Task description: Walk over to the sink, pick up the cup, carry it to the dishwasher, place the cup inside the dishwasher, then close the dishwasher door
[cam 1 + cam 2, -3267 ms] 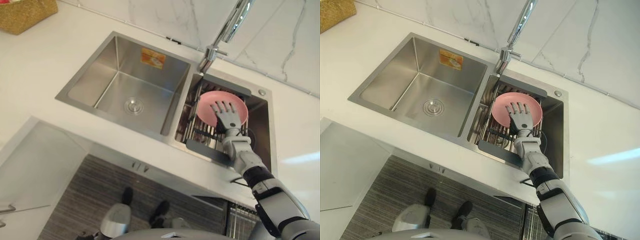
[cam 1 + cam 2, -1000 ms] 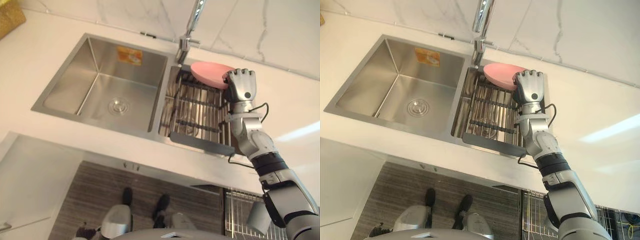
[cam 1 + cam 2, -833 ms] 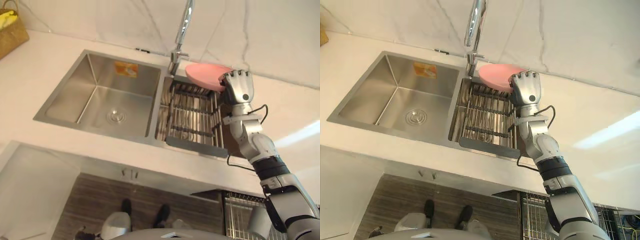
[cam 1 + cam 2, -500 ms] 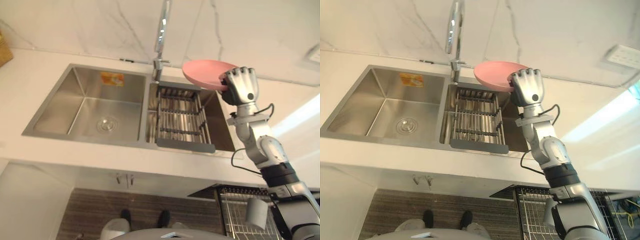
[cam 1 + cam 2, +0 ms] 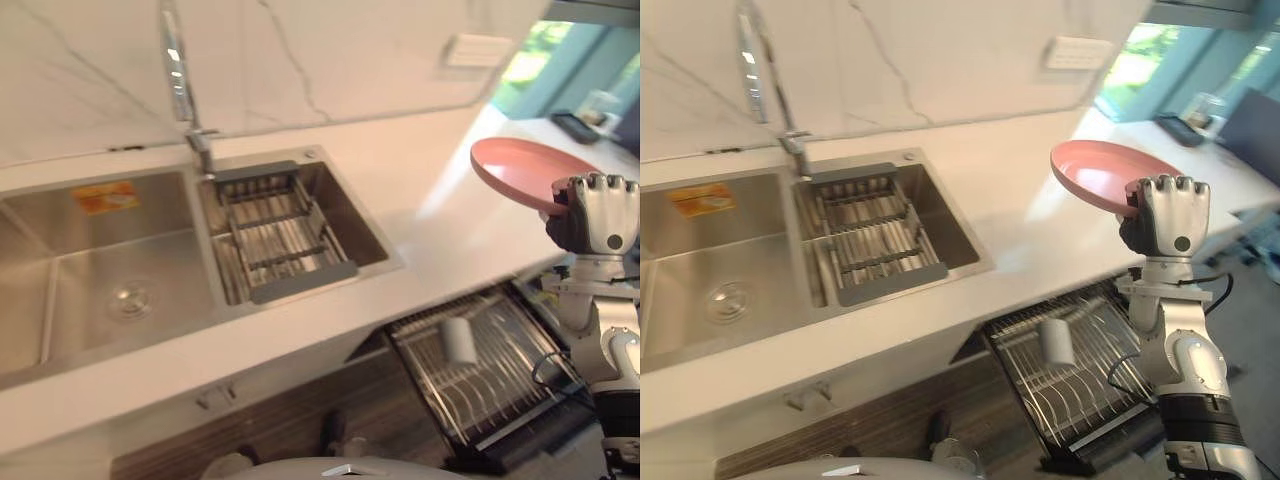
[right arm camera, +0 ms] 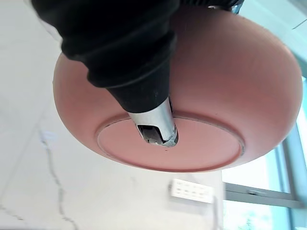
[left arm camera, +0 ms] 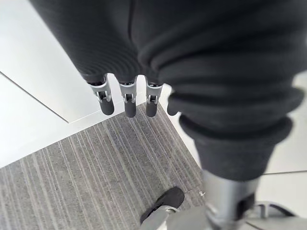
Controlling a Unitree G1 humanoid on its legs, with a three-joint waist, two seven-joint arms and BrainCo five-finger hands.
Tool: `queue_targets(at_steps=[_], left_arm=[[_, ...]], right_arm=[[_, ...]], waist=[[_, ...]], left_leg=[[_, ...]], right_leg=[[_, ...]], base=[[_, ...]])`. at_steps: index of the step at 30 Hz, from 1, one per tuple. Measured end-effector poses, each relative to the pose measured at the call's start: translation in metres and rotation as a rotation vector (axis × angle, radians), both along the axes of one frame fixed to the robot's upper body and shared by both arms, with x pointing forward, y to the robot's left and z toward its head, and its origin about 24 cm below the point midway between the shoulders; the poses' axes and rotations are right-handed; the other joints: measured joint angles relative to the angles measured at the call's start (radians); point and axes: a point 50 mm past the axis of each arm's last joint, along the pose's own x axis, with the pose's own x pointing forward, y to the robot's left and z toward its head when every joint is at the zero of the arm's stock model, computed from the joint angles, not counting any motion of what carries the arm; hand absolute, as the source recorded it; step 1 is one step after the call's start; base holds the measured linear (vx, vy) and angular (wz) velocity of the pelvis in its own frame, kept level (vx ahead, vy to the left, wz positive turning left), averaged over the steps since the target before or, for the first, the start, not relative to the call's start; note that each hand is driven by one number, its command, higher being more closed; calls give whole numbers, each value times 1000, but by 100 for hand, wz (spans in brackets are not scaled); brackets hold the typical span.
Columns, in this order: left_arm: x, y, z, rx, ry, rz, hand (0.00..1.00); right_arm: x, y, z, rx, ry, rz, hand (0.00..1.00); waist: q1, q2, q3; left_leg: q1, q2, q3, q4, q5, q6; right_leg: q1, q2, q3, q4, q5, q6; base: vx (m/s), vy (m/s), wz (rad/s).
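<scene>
Right hand [image 5: 1165, 215] is gripping a pink plate [image 5: 1102, 172], fingers curled on its rim. Plate is sticking out roughly level past the fingers, over the counter [image 5: 1020, 215]. Open dishwasher rack [image 5: 1080, 390] is sitting below them. Left hand [image 7: 129, 103] is hanging, fingers straight, holding nothing.

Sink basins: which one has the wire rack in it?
The smaller basin on the dishwasher side, right of the faucet, holds the wire rack; the larger basin has just a drain and an orange sticker.
</scene>
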Motion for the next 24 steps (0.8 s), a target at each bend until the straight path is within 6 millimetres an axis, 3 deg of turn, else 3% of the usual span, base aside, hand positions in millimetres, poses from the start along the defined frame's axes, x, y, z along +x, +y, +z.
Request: queue_targets(at_steps=[1, 2, 3, 4, 5, 7, 8, 11, 13, 16, 17, 18, 19, 20, 21, 24], left_arm=[[-1, 3, 0, 0, -4, 77, 0], [-2, 7, 1, 14, 1, 139, 0], [-5, 11, 2, 31, 10, 161, 0], [-7, 19, 4, 52, 19, 179, 0], [-2, 27, 6, 67, 3, 195, 0], [7, 22, 5, 59, -18, 206, 0], [11, 18, 4, 60, -24, 215, 0], [16, 14, 3, 28, -63, 305, 0], [17, 12, 3, 15, -86, 370, 0], [13, 0, 0, -4, -78, 415, 0], [13, 1, 0, 1, -80, 421, 0], [13, 0, -1, -2, -82, 422, 0], [13, -5, -2, -13, -86, 423, 0], [13, -3, -1, -7, -91, 422, 0], [13, 2, 0, 3, -107, 420, 0], [10, -6, -2, -14, -102, 427, 0]], right_arm=[[5, -2, -4, 36, 13, -11, 100], [6, -8, -11, 75, 32, -45, 100], [6, -11, -14, 89, 42, -69, 100], [5, -16, -19, 120, 53, -101, 100], [2, -26, -24, 156, 41, -160, 100], [-3, -38, -33, 202, 32, -231, 100], [-5, -40, -42, 239, 27, -250, 100], [-6, -37, -59, 306, 41, -265, 100], [-6, -36, -61, 333, 37, -258, 100], [-9, -35, -66, 347, 49, -259, 100], [-12, -35, -70, 349, 61, -264, 100], [-12, -35, -71, 358, 62, -267, 100], [-14, -35, -74, 364, 70, -271, 100], [-16, -35, -77, 364, 80, -275, 100], [-18, -36, -80, 368, 97, -280, 100], [-17, -29, -89, 413, 126, -271, 100]], waist=[[10, -14, 2], [9, -22, 2], [6, -33, 1], [-4, -51, 1], [-6, -65, 5], [3, -39, 15], [5, -36, 21], [30, -41, 29], [36, -44, 34], [35, -27, 38], [35, -30, 41], [34, -17, 42], [21, -7, 53], [18, -14, 57], [25, -38, 67], [37, -9, 73]], left_leg=[[-1, 31, 54, 9, -4, -7], [-13, 59, 77, 40, -12, -14], [-19, 72, 84, 64, -19, -18], [-38, 90, 79, 107, -34, -22], [-70, 116, 42, 163, -47, -33], [-86, 132, -4, 174, -41, -41], [-91, 129, -2, 176, -37, -47], [-124, 126, 6, 229, -47, -64], [-147, 125, 8, 266, -65, -78], [-150, 112, -27, 241, -62, -90], [-148, 103, -35, 209, -62, -90], [-147, 104, -36, 185, -61, -94], [-150, 110, -45, 156, -51, -102], [-151, 104, -51, 152, -47, -103], [-145, 84, -54, 162, -32, -99], [-150, 88, -101, 154, 20, -83]], right_leg=[[-6, -30, -104, 90, 18, -30], [-2, -67, -137, 170, 34, -48], [7, -84, -129, 204, 50, -54], [31, -106, -114, 232, 123, -48], [27, -82, -49, 211, 139, -20], [52, -38, -24, 128, 157, -4], [84, -12, -11, 42, 165, 27], [143, 25, 27, -162, 197, 74], [140, 18, 51, -180, 154, 110], [120, 24, 65, -187, 140, 99], [110, 25, 67, -188, 123, 109], [111, 30, 67, -186, 97, 133], [112, 34, 74, -133, 112, 69], [117, 23, 83, -112, 104, 63], [140, 5, 90, -132, 86, 106], [143, 18, 87, -143, 95, 107]], base=[[-41, 35, -185], [-5, -17, -117], [41, -106, -59], [46, -175, -16], [28, -189, 0], [-16, -145, 5], [-26, -99, 2], [-96, -59, -11], [-174, -24, -13], [-188, 22, -20], [-153, 25, -23], [-13, 17, -6], [21, 11, 10], [212, 50, 12], [157, 31, -5], [31, 32, -12]])
